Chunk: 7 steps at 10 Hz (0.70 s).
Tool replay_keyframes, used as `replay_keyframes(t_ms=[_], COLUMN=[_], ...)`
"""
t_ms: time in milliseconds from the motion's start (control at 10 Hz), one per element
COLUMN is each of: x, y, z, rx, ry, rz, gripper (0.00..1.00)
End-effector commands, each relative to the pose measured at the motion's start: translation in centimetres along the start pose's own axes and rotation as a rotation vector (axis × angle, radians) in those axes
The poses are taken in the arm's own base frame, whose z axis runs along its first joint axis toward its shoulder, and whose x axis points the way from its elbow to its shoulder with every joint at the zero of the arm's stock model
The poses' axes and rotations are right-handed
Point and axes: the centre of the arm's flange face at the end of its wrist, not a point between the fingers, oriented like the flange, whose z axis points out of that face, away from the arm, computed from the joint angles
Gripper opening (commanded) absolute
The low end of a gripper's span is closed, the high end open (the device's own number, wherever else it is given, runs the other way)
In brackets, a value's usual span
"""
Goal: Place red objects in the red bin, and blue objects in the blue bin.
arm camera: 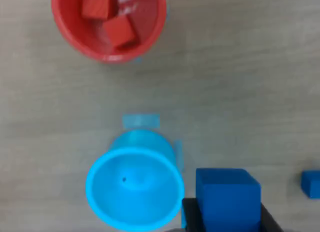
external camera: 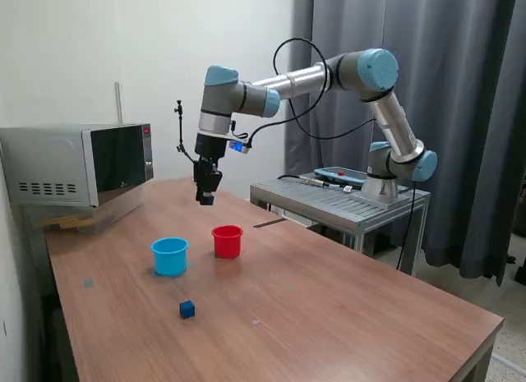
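Note:
My gripper [external camera: 206, 193] hangs high above the table, behind the two cups, and is shut on a dark blue cube [arm camera: 227, 194] that fills the gap between its dark fingers [arm camera: 192, 214]. A second blue cube [external camera: 187, 309] lies on the wood in front of the blue bin, also seen as the blue cube [arm camera: 311, 183] in the wrist view. The red bin [external camera: 228, 241] stands upright, and in the wrist view the red bin [arm camera: 70, 30] holds two red cubes [arm camera: 119, 31]. The light blue bin [external camera: 169, 255] stands beside it and the blue bin [arm camera: 134, 189] has nothing inside.
A microwave [external camera: 78, 164] sits on the table at the exterior view's left rear. A metal cart [external camera: 345, 200] carrying the arm's base stands behind the table at the right. Grey curtains hang behind it.

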Motion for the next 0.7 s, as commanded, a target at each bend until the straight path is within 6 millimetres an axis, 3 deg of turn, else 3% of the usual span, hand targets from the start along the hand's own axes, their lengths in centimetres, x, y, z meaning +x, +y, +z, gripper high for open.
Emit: replay_keyframes(t_ms=[0,200,300,600], x=[-0.4,-1.6,-3.8,-5.7], y=[3.0,4.4,5.3,6.2], z=[0.6,0.9,1.0,3.2], rx=[-0.035,-0.042,-0.049,-0.025], ry=[-0.002,-0.005,-0.011,-0.014], rz=[-0.006,0.014,0.038,0.061], gripper=[0.0,0.0,0.0,0.0])
